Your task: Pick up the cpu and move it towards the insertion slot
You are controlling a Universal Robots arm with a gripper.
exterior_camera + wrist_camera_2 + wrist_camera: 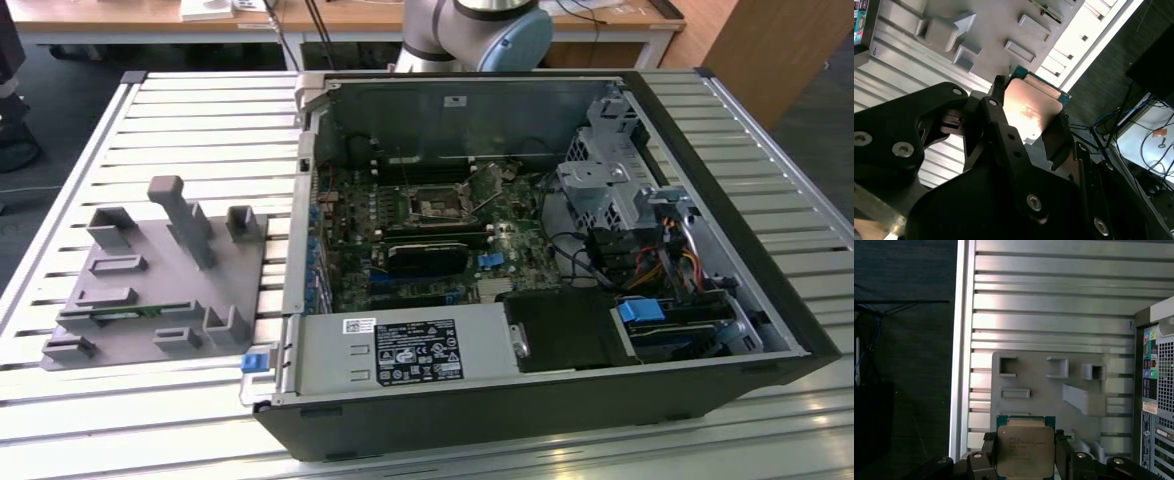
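The cpu (pixel 1025 449), a flat square chip with a pale metal top on a green edge, sits between my gripper's (pixel 1025 454) two black fingers (pixel 988 452). The gripper is shut on it, one finger at each side. In the second wrist view the cpu (pixel 1030 106) is clamped the same way in the gripper (pixel 1029 117), hanging well above the grey plastic fixture (pixel 979 30). The insertion slot (pixel 437 205), a dark square socket with a metal frame, lies on the motherboard inside the open computer case (pixel 747 230), in the back half.
The grey fixture (pixel 154 275) with upright posts and recesses stands on the slatted metal table (pixel 200 120) at the exterior view's left of the case. A power supply (pixel 400 352), drive cage (pixel 601 190) and cables surround the motherboard. The arm's base (pixel 481 30) stands behind the case.
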